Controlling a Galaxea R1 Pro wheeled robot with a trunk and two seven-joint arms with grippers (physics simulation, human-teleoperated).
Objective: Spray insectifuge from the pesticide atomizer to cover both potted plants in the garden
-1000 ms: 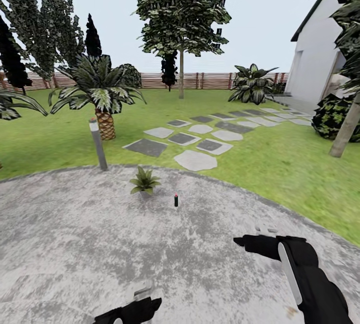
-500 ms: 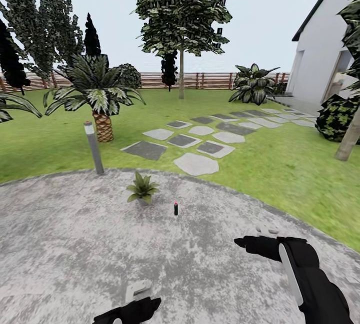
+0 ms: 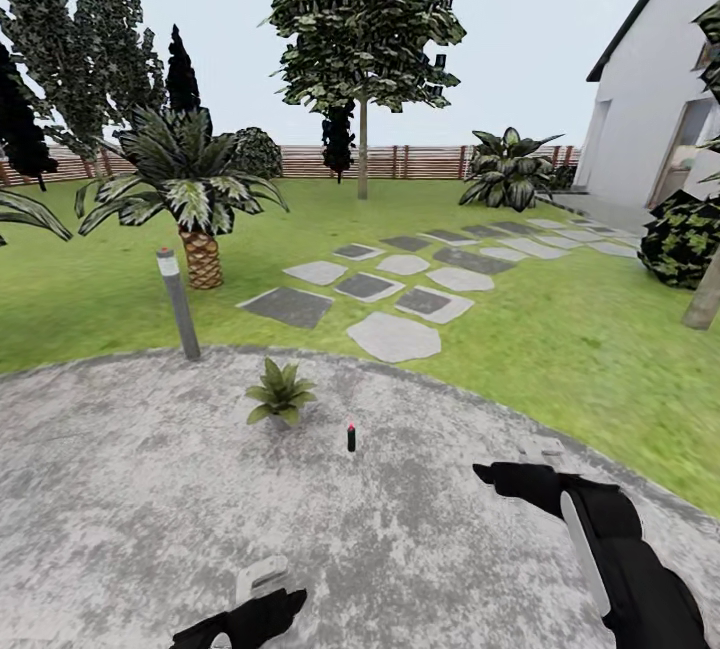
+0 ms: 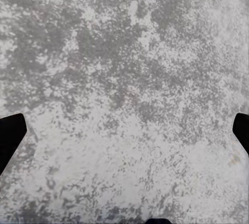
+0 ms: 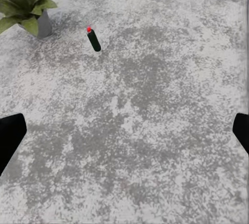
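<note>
The pesticide atomizer (image 3: 351,437), a slim dark bottle with a red tip, stands upright on the round grey stone patio (image 3: 120,489) of the garden. Just left of it and slightly farther sits a potted plant (image 3: 278,394), a low green rosette. My right gripper (image 3: 542,449) hovers open above the patio, nearer me and to the right of the bottle. Its wrist view shows the atomizer (image 5: 94,39) and the plant (image 5: 23,3) ahead, beyond the spread fingertips (image 5: 10,136). My left gripper (image 3: 262,577) is open low over bare stone, its fingertips (image 4: 10,133) wide apart.
A tall grey post (image 3: 178,302) stands at the patio's far left edge, with a palm (image 3: 195,189) behind it. Stepping stones (image 3: 392,337) lead over the lawn (image 3: 560,349) toward a white house (image 3: 660,99). A wooden fence (image 3: 420,161) closes the back.
The whole view has shifted: the camera moved forward, so the plant and atomizer sit lower and nearer in the picture. Both arms keep their pose, grippers still open.
</note>
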